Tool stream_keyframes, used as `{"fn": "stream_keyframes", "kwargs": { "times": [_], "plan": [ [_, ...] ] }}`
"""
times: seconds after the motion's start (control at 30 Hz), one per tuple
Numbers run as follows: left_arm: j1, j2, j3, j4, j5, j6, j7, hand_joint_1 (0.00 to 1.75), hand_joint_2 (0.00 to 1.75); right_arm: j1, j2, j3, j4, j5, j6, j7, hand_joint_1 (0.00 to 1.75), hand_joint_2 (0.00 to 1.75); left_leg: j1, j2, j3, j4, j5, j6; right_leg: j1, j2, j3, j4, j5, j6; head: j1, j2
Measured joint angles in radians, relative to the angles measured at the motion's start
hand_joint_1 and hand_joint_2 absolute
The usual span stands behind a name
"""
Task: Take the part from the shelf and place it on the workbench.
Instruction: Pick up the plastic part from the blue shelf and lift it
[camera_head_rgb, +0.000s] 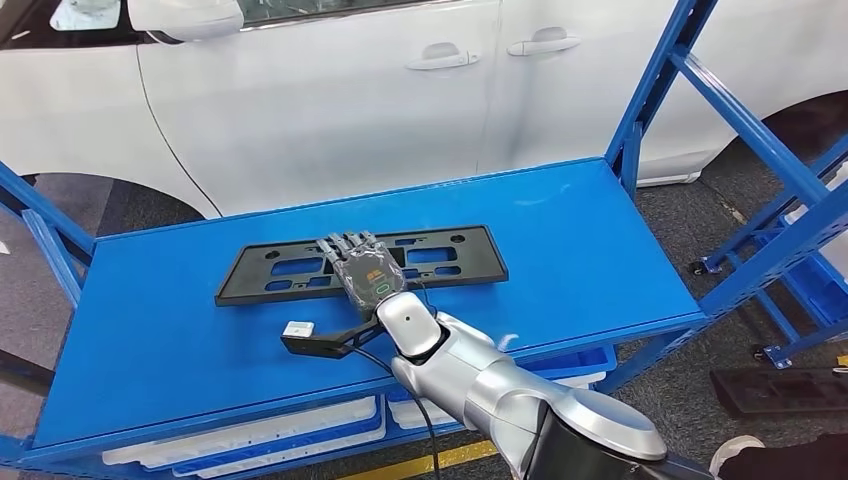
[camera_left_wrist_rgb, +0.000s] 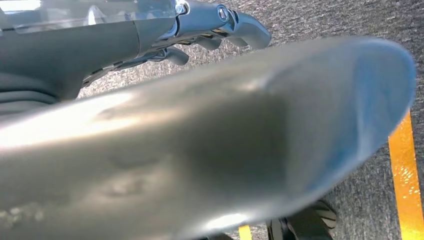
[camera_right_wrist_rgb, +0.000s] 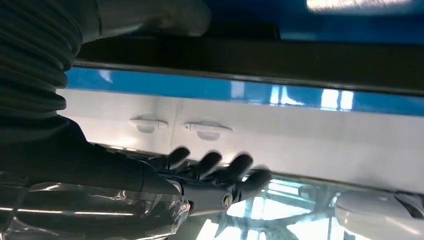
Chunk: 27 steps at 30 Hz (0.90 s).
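Right hand (camera_head_rgb: 362, 268), palm down with fingers (camera_head_rgb: 347, 243) stretched forward, lies over the middle of the black part (camera_head_rgb: 460, 262), a long flat plate with cut-out slots, lying flat on the top board of the blue shelf (camera_head_rgb: 150, 330); whether the hand grips the part or merely rests on it cannot be told. In the right wrist view the dark fingers (camera_right_wrist_rgb: 210, 162) are extended and slightly apart in front of the white car (camera_right_wrist_rgb: 310, 145). That car (camera_head_rgb: 330, 90), with two door handles, stands just behind the shelf. Silver right arm (camera_head_rgb: 500, 385) reaches in from below. Left hand (camera_left_wrist_rgb: 220, 22) hangs over grey carpet (camera_left_wrist_rgb: 320, 20) near a yellow floor line (camera_left_wrist_rgb: 404, 185), its fingers loosely bent around nothing
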Motion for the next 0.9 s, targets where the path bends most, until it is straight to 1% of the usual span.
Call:
{"fn": "stream_keyframes", "kwargs": {
  "times": [0.03, 0.07, 0.1, 0.13, 0.17, 0.2, 0.23, 0.27, 0.33, 0.37, 0.4, 0.43, 0.5, 0.53, 0.57, 0.6, 0.63, 0.67, 0.7, 0.73, 0.77, 0.8, 0.83, 0.87, 0.9],
  "plan": [
    [0.001, 0.001, 0.000, 0.000, 0.000, 0.000, -0.002, 0.00, 0.00, 0.001, 0.000, 0.000, 0.003, 0.000, 0.007, 0.000, 1.75, 1.75, 0.002, 0.000, -0.020, 0.039, -0.007, -0.004, 0.000, 0.000, 0.000, 0.001, 0.000, 0.000, 0.000, 0.000],
    [0.002, 0.001, 0.000, 0.000, 0.001, 0.000, -0.005, 0.00, 0.00, 0.001, 0.000, -0.001, 0.006, -0.001, 0.013, -0.001, 1.75, 1.75, 0.005, 0.000, -0.023, 0.041, 0.005, -0.008, -0.001, 0.001, 0.000, 0.002, -0.001, 0.001, 0.000, 0.000],
    [0.002, 0.001, 0.000, 0.000, 0.001, 0.000, -0.007, 0.00, 0.00, 0.001, 0.000, -0.002, 0.009, -0.002, 0.020, -0.002, 1.75, 1.75, 0.008, 0.001, -0.006, 0.003, 0.034, -0.011, -0.003, 0.001, 0.001, 0.004, -0.003, 0.004, 0.000, 0.000],
    [0.001, 0.001, 0.000, 0.000, 0.002, 0.000, -0.010, 0.00, 0.00, 0.000, 0.000, -0.003, 0.011, -0.004, 0.024, -0.003, 1.75, 1.75, 0.012, 0.002, 0.025, -0.064, 0.073, -0.013, -0.004, 0.002, 0.001, 0.007, -0.006, 0.007, 0.000, 0.000],
    [0.000, 0.001, 0.000, 0.000, 0.002, 0.000, -0.011, 0.00, 0.00, -0.001, 0.001, -0.005, 0.012, -0.005, 0.028, -0.003, 1.75, 1.75, 0.014, 0.003, 0.058, -0.132, 0.100, -0.015, -0.003, 0.003, 0.000, 0.012, -0.009, 0.013, 0.000, 0.000],
    [-0.001, 0.001, 0.000, 0.000, 0.002, 0.000, -0.013, 0.00, 0.00, -0.003, 0.001, -0.007, 0.014, -0.005, 0.029, -0.004, 1.75, 1.75, 0.014, 0.002, 0.082, -0.183, 0.117, -0.011, -0.001, 0.004, -0.002, 0.018, -0.012, 0.018, 0.000, 0.000],
    [-0.002, 0.001, 0.000, 0.000, 0.004, 0.000, -0.015, 0.00, 0.00, -0.004, 0.001, -0.009, 0.015, -0.006, 0.030, -0.005, 1.75, 1.75, 0.013, 0.001, 0.094, -0.212, 0.122, -0.006, 0.001, 0.005, -0.005, 0.021, -0.013, 0.023, 0.000, 0.000],
    [-0.002, 0.000, 0.000, 0.000, 0.006, -0.001, -0.017, 0.00, 0.00, -0.007, 0.001, -0.011, 0.016, -0.007, 0.030, -0.007, 1.75, 1.75, 0.011, 0.000, 0.096, -0.218, 0.118, 0.001, 0.003, 0.005, -0.007, 0.023, -0.013, 0.027, 0.001, 0.000],
    [-0.003, 0.000, 0.000, 0.000, 0.010, -0.002, -0.022, 0.00, 0.00, -0.014, 0.001, -0.013, 0.016, -0.010, 0.032, -0.011, 1.75, 1.75, 0.010, -0.001, 0.096, -0.221, 0.121, 0.016, 0.001, 0.006, -0.008, 0.024, -0.014, 0.037, 0.001, 0.000],
    [-0.003, -0.001, 0.001, 0.000, 0.012, -0.003, -0.024, 0.00, 0.00, -0.018, 0.002, -0.015, 0.016, -0.011, 0.033, -0.012, 1.75, 1.75, 0.011, 0.000, 0.098, -0.223, 0.123, 0.023, -0.001, 0.006, -0.011, 0.035, -0.022, 0.042, 0.002, 0.000],
    [-0.003, -0.002, 0.001, 0.000, 0.012, -0.004, -0.026, 0.00, 0.00, -0.021, 0.002, -0.016, 0.016, -0.012, 0.034, -0.013, 1.75, 1.75, 0.012, 0.000, 0.099, -0.226, 0.125, 0.030, -0.003, 0.006, -0.023, 0.064, -0.042, 0.047, 0.003, 0.000],
    [-0.004, -0.002, 0.002, 0.000, 0.013, -0.004, -0.029, 0.00, 0.00, -0.023, 0.002, -0.018, 0.016, -0.013, 0.035, -0.014, 1.75, 1.75, 0.012, 0.001, 0.100, -0.228, 0.126, 0.035, -0.004, 0.006, -0.046, 0.114, -0.070, 0.051, 0.004, 0.000],
    [-0.004, -0.002, 0.003, 0.000, 0.013, -0.006, -0.034, 0.00, 0.00, -0.023, 0.002, -0.019, 0.016, -0.014, 0.036, -0.018, 1.75, 1.75, 0.010, 0.002, 0.100, -0.227, 0.125, 0.041, -0.006, 0.005, -0.110, 0.250, -0.130, 0.056, 0.005, 0.000],
    [-0.004, -0.002, 0.004, 0.000, 0.014, -0.008, -0.037, 0.00, 0.00, -0.021, 0.001, -0.019, 0.017, -0.014, 0.036, -0.020, 1.75, 1.75, 0.009, 0.002, 0.100, -0.227, 0.125, 0.041, -0.006, 0.005, -0.134, 0.298, -0.143, 0.056, 0.005, 0.000],
    [-0.003, -0.003, 0.004, 0.000, 0.014, -0.010, -0.042, 0.00, 0.00, -0.020, 0.001, -0.020, 0.017, -0.015, 0.036, -0.021, 1.75, 1.75, 0.008, 0.002, 0.100, -0.226, 0.125, 0.041, -0.006, 0.005, -0.141, 0.310, -0.137, 0.055, 0.005, 0.000],
    [-0.003, -0.003, 0.005, 0.000, 0.014, -0.014, -0.049, 0.00, 0.00, -0.019, 0.001, -0.021, 0.017, -0.016, 0.032, -0.023, 1.75, 1.75, 0.008, 0.001, 0.100, -0.226, 0.125, 0.041, -0.006, 0.005, -0.127, 0.282, -0.114, 0.052, 0.005, 0.000],
    [-0.003, -0.004, 0.005, 0.000, 0.013, -0.020, -0.060, 0.00, 0.00, -0.020, 0.001, -0.024, 0.017, -0.018, 0.026, -0.026, 1.75, 1.75, 0.007, 0.000, 0.101, -0.226, 0.125, 0.041, -0.005, 0.005, -0.096, 0.219, -0.080, 0.047, 0.005, 0.000],
    [-0.003, -0.006, 0.005, 0.000, 0.012, -0.027, -0.072, 0.00, 0.44, -0.021, 0.001, -0.027, 0.017, -0.020, 0.019, -0.029, 1.75, 1.75, 0.006, -0.001, 0.102, -0.226, 0.125, 0.040, -0.004, 0.005, -0.059, 0.145, -0.050, 0.040, 0.005, 0.000],
    [-0.003, -0.008, 0.005, 0.000, 0.011, -0.031, -0.085, 0.00, 0.87, -0.021, 0.002, -0.031, 0.017, -0.022, 0.012, -0.033, 1.75, 1.75, 0.004, -0.002, 0.102, -0.225, 0.124, 0.037, -0.001, 0.005, -0.029, 0.082, -0.029, 0.034, 0.004, 0.000],
    [-0.003, -0.009, 0.005, 0.000, 0.010, -0.035, -0.099, 0.00, 1.31, -0.022, 0.002, -0.035, 0.017, -0.024, 0.005, -0.039, 1.75, 1.75, 0.003, -0.002, 0.101, -0.225, 0.124, 0.033, 0.002, 0.004, -0.010, 0.043, -0.019, 0.030, 0.004, 0.000],
    [-0.003, -0.010, 0.005, 0.000, 0.010, -0.036, -0.111, 0.00, 1.75, -0.022, 0.002, -0.039, 0.017, -0.026, -0.002, -0.044, 1.75, 1.75, 0.003, -0.002, 0.100, -0.226, 0.124, 0.027, 0.006, 0.004, -0.003, 0.027, -0.019, 0.027, 0.004, 0.000],
    [-0.003, -0.011, 0.006, 0.000, 0.010, -0.036, -0.122, 0.00, 1.75, -0.022, 0.002, -0.043, 0.018, -0.028, -0.008, -0.049, 1.75, 1.75, 0.002, -0.002, 0.101, -0.228, 0.125, 0.021, 0.007, 0.004, -0.004, 0.024, -0.018, 0.024, 0.004, 0.000],
    [-0.002, -0.011, 0.007, 0.000, 0.010, -0.036, -0.133, 0.00, 1.75, -0.022, 0.003, -0.048, 0.018, -0.030, -0.013, -0.053, 1.75, 1.75, 0.003, -0.002, 0.101, -0.229, 0.125, 0.015, 0.005, 0.004, -0.002, 0.019, -0.015, 0.020, 0.004, 0.000],
    [-0.002, -0.012, 0.008, 0.000, 0.010, -0.035, -0.142, 0.00, 1.75, -0.022, 0.004, -0.054, 0.018, -0.032, -0.019, -0.058, 1.75, 1.75, 0.004, -0.002, 0.100, -0.225, 0.120, 0.010, 0.002, 0.003, 0.001, 0.013, -0.012, 0.015, 0.004, 0.000],
    [-0.002, -0.012, 0.010, 0.000, 0.009, -0.033, -0.149, 0.00, 1.75, -0.024, 0.005, -0.060, 0.018, -0.034, -0.027, -0.062, 1.75, 1.75, 0.004, -0.001, 0.091, -0.206, 0.105, 0.006, -0.001, 0.002, 0.004, 0.006, -0.008, 0.010, 0.003, 0.000]
  ]
}}
